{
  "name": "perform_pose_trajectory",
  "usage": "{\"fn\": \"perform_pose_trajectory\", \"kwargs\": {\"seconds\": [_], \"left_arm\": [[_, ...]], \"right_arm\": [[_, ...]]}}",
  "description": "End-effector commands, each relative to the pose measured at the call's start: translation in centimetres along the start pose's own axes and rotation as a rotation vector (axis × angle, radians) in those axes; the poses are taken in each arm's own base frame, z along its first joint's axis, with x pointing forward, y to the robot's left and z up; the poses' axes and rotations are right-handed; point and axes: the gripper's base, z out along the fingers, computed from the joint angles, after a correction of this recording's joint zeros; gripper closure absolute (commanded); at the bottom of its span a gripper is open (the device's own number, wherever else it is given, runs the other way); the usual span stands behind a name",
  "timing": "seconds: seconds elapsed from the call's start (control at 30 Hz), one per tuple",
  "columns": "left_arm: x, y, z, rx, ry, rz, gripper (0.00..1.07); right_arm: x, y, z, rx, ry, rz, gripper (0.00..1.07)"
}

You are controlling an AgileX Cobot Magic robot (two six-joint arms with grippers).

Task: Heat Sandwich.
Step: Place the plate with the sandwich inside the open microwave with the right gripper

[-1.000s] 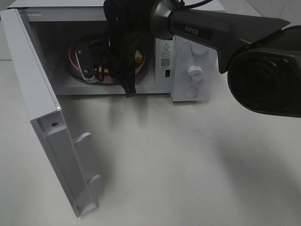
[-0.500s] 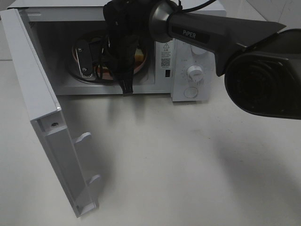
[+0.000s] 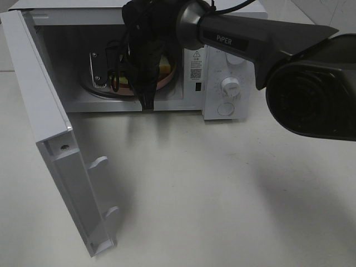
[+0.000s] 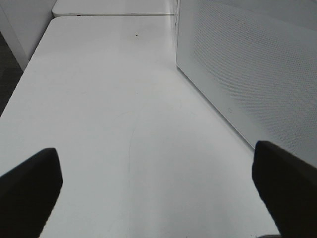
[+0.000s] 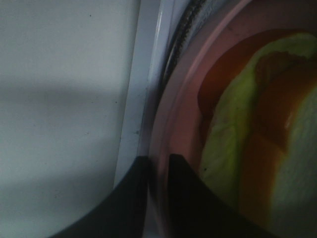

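Observation:
The sandwich (image 5: 233,148), with green lettuce and orange-red filling, lies on the pink plate (image 5: 173,114) inside the open microwave (image 3: 222,33). In the exterior high view only a bit of the sandwich's bread (image 3: 165,65) and the plate's rim (image 3: 165,82) show behind the right arm (image 3: 250,39). My right gripper (image 5: 158,171) reaches into the oven, its two black fingers close together with the plate's rim between them. My left gripper (image 4: 158,198) hangs open over the bare white table (image 4: 109,99) and holds nothing.
The microwave's door (image 3: 50,139) swings wide open to the left, with its handle (image 3: 103,194) facing the table's front. The knob (image 3: 230,85) and the round button (image 3: 225,109) sit on the right-hand panel. A white dotted panel (image 4: 247,74) stands beside the left gripper.
The right gripper has shifted a little inside the oven, and its silver finger part now looks narrower and more upright. The left arm has not moved.

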Motion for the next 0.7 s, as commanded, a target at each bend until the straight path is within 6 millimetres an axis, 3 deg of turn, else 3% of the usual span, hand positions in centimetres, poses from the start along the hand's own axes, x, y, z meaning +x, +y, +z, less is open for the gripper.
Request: {"fn": "perform_pose_trajectory", "kwargs": {"seconds": [0.03,0.13,0.3,0.7], "left_arm": [[0.19,-0.02,-0.29,-0.002,-0.029,0.005,0.07],[0.19,-0.02,-0.29,-0.002,-0.029,0.005,0.07],[0.19,-0.02,-0.29,-0.002,-0.029,0.005,0.07],[0.19,-0.02,-0.29,-0.002,-0.029,0.005,0.07]], "right_arm": [[-0.13,-0.46,-0.59,0.023,-0.015,0.018,0.72],[-0.20,-0.41,-0.59,0.018,-0.022,0.040,0.56],[-0.17,-0.23,-0.73,0.009,-0.027,0.048,0.44],[0.01,0.32,-1.22,0.001,-0.042,0.070,0.33]]}}
